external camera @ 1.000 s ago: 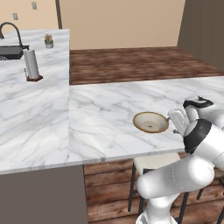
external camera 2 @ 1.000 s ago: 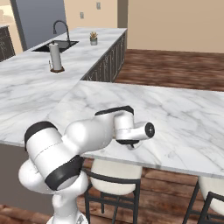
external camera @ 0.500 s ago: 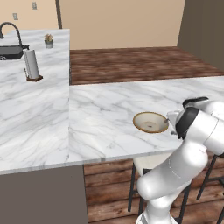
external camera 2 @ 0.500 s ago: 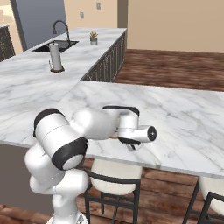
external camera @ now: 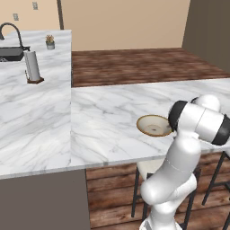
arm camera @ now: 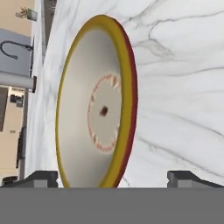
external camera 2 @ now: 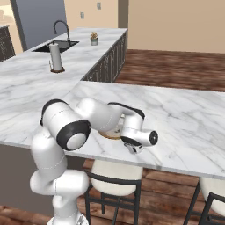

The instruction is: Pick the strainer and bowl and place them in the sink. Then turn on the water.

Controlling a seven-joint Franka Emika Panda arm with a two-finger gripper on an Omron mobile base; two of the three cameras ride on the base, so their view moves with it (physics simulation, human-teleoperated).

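Room: kitchen with a wood floor (external camera: 134, 67) and tan walls; I look in from far away.
Counter: white marble counter (external camera: 99, 121), shaped like an L. I use it as my landmark.
Claw: my gripper (arm camera: 112, 178) hangs just over the counter's near edge. Its two dark fingertips (arm camera: 41, 177) stand wide apart, let go, with nothing pinched between them. In the right base view the gripper (external camera 2: 134, 148) points sideways across the counter.
Bowl: the bowl (arm camera: 94, 103) sits on the counter right in front of my claw. It has a yellow-tan rim, a darker outer side and a pale inside with a ring of small marks. It reaches across most of the gap between my fingertips. I cannot tell if a fingertip touches it.
Bowl from the side: in the left base view the bowl (external camera: 153, 125) rests flat on the counter near its front edge, just beside my arm.
Far end of counter: the sink (external camera 2: 56, 45) is sunk into the counter's far left part, well apart from the bowl, with a dark curved faucet (external camera 2: 61, 27).
Near sink: a paper towel roll (external camera 2: 55, 57) stands upright on the counter, and a small potted plant (external camera 2: 94, 38) sits behind.
Under counter: stools (external camera 2: 115, 176) stand below the near edge.
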